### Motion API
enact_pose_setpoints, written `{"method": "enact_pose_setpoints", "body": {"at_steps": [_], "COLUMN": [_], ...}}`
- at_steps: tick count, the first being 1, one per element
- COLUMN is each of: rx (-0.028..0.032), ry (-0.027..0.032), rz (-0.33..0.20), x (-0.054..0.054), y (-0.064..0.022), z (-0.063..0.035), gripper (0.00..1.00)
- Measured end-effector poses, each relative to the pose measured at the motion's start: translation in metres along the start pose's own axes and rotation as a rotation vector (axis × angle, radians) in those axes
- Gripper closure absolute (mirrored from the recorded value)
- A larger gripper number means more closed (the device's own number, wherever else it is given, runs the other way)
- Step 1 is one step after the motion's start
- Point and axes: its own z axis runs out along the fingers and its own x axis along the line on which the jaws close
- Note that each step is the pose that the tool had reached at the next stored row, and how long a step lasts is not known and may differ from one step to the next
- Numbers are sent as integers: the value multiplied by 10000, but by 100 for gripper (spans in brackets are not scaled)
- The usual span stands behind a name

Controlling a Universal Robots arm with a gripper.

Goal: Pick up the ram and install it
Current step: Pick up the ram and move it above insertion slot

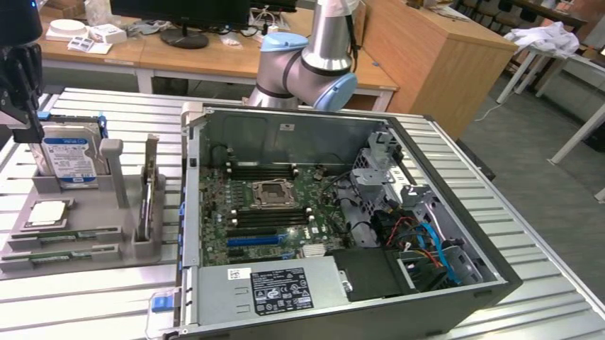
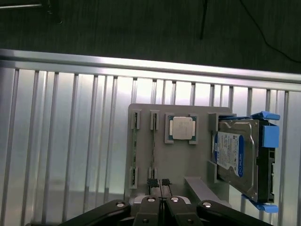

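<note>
From the exterior view we see the slatted metal table (image 1: 113, 304) and, on it, the open computer case (image 1: 378, 312) with its motherboard (image 1: 283, 212) and long blue slot (image 1: 253, 241) lying exposed. The arm (image 1: 317, 64) rises behind the case. To the exterior view's left of the case sits a grey fixture (image 1: 95, 212). The wrist view looks straight down on that fixture and takes in neither the case nor the arm's joints.

On the fixture, the exterior view shows a hard drive (image 1: 68, 159) standing upright and an expansion card (image 1: 149, 195) standing on edge. The processor (image 1: 45, 212) lies flat between the drive and the ram (image 1: 71, 234).

In the wrist view we meet the ram edge-on, a thin line held between small grey clips. From outside it is a long, narrow green strip lying low in its channel, with a second stick (image 1: 59, 256) parallel just beside it.

The gripper (image 2: 160, 184) hangs above the fixture. Its fingertips are pressed together, clenched on nothing, high up and well clear of the ram.
</note>
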Motion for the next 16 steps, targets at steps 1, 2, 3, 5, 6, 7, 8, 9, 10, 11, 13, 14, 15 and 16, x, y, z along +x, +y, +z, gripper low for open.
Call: {"method": "enact_pose_setpoints", "body": {"at_steps": [1, 2, 3, 5, 6, 7, 8, 9, 10, 11, 13, 14, 15, 16], "rx": [0, 0, 0, 0, 0, 0, 0, 0, 0, 0, 0, 0, 0, 0], "ry": [0, 0, 0, 0, 0, 0, 0, 0, 0, 0, 0, 0, 0, 0], "rz": [0, 0, 0, 0, 0, 0, 0, -1, 0, 0, 0, 0, 0, 0], "x": [0, 0, 0, 0, 0, 0, 0, 0, 0, 0, 0, 0, 0, 0], "y": [0, 0, 0, 0, 0, 0, 0, 0, 0, 0, 0, 0, 0, 0], "z": [0, 0, 0, 0, 0, 0, 0, 0, 0, 0, 0, 0, 0, 0], "gripper": [89, 89, 89, 84, 84, 77, 77, 70, 70, 70, 70, 70, 70, 70]}}
